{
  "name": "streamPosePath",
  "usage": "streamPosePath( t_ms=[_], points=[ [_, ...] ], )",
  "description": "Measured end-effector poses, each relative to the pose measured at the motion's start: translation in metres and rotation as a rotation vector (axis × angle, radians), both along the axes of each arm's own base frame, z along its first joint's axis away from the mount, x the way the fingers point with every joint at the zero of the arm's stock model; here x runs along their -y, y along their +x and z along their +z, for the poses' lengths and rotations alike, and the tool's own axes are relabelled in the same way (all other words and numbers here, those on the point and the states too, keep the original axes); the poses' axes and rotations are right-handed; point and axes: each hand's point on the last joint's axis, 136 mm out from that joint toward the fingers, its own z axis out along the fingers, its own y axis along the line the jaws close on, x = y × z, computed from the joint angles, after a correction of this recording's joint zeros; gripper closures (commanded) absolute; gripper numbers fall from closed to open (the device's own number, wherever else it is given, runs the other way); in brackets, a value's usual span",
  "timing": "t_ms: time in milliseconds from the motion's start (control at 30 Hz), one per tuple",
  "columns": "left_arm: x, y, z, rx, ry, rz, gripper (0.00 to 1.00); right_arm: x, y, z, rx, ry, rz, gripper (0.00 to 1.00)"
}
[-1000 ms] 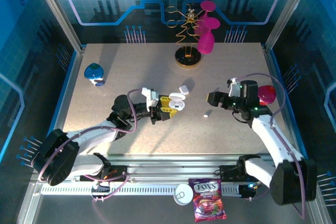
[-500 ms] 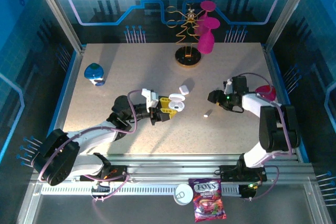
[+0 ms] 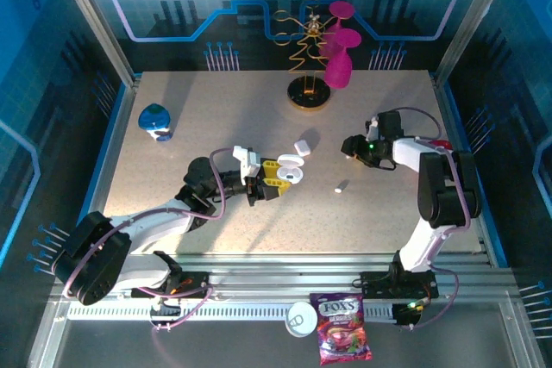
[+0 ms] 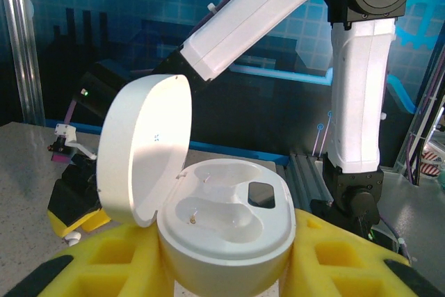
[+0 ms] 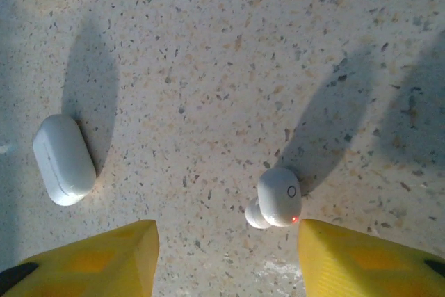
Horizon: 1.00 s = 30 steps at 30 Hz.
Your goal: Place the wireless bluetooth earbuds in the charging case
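Charging case (image 4: 222,234) lid-up in left fingers (image 4: 334,262); red-lit earbud (image 5: 278,198) on table just ahead of open right fingers (image 5: 361,255)

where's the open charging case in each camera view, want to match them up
top external: charging case mid-table, flipped open.
left wrist: bottom centre, hinged open toward the left.
shared landmark: the yellow fingers clamped either side of it.

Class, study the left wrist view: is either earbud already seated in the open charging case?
No, both moulded wells inside the charging case are plainly empty.
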Motion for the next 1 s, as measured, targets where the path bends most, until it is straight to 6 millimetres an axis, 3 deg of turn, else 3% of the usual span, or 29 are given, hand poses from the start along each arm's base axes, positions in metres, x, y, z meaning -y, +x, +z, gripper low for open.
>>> streamPosePath(
  t_ms=[433, 867, 1000],
  points=[
    [0.001, 0.001, -0.002, -0.006, 0.004, 0.000, 0.78, 0.001, 0.009, -0.013, -0.021, -0.008, 0.006, 0.51],
    [0.001, 0.001, -0.002, -0.006, 0.004, -0.001, 0.78, -0.001, 0.013, -0.012, -0.018, 0.048, 0.009, 0.69],
    [0.001, 0.001, -0.002, -0.006, 0.004, -0.001, 0.78, -0.004, 0.015, -0.009, -0.008, 0.072, 0.011, 0.69]
  ],
)
